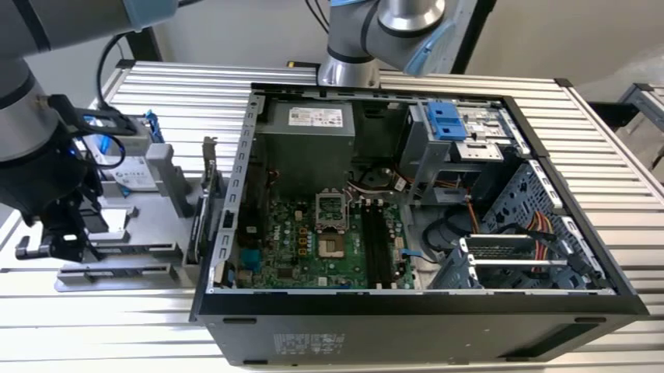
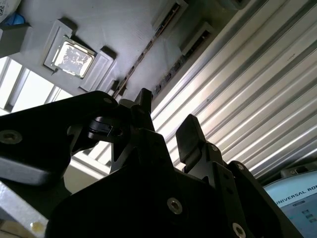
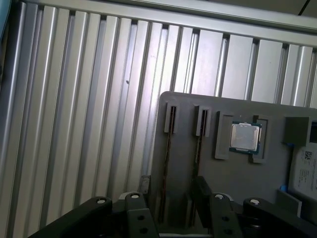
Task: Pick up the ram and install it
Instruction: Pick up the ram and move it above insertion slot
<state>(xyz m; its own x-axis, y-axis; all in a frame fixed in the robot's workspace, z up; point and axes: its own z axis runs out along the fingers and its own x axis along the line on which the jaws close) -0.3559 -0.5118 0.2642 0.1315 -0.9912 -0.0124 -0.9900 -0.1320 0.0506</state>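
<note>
The black gripper (image 3: 167, 191) (image 2: 166, 119) was seen closest to the lens in both wrist views, with its fingers (image 3: 200, 186) spread apart. The ram (image 3: 168, 158) was found standing on edge in a slot of the grey holder (image 3: 233, 183), and it was straddled by the spread fingers; whether it was touched could not be told. A second stick (image 3: 197, 153) was lodged in the neighbouring slot, and a processor chip (image 3: 243, 137) was seated in a recess just beside that. The holder was laid on a ribbed aluminium table (image 3: 74, 124). In the exterior view, the gripper (image 1: 50, 237) was poised over the holder (image 1: 166, 186) at the exterior view's left. An open computer case (image 1: 415, 318), its motherboard (image 1: 301, 249) exposed, was set just beside the holder, towards the exterior view's right.
</note>
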